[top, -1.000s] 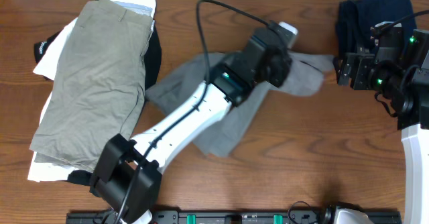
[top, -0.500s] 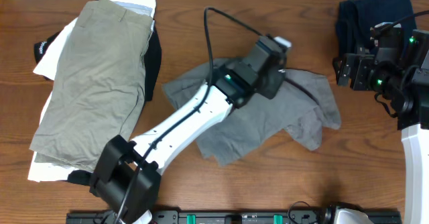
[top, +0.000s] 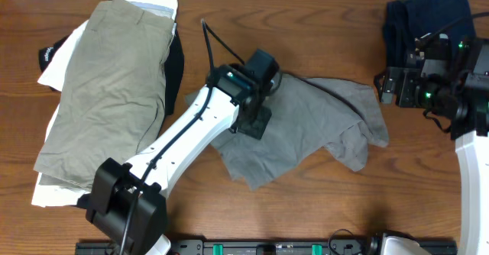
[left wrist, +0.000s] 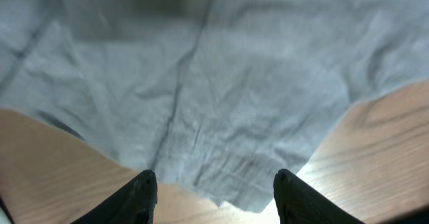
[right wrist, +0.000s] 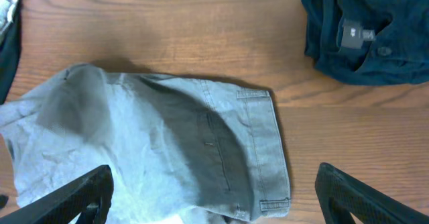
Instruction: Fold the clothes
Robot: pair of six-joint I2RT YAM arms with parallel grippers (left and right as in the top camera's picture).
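Since a second ago my left arm [top: 191, 137] has drawn back leftward, and the grey shorts [top: 306, 129] have dropped from a bunch into a rumpled spread at the centre of the table [top: 306, 26]. The left wrist view shows me the left gripper [left wrist: 214, 190]: open, empty, over the shorts' hem. Only the right wrist view shows the waistband and belt loops. Navy garment [top: 416, 18] lies far right; khaki shorts [top: 114, 87] top the left pile. Left arm hides the shorts' left part. Right gripper [right wrist: 214, 207] hovers wide open, empty, by their right edge.
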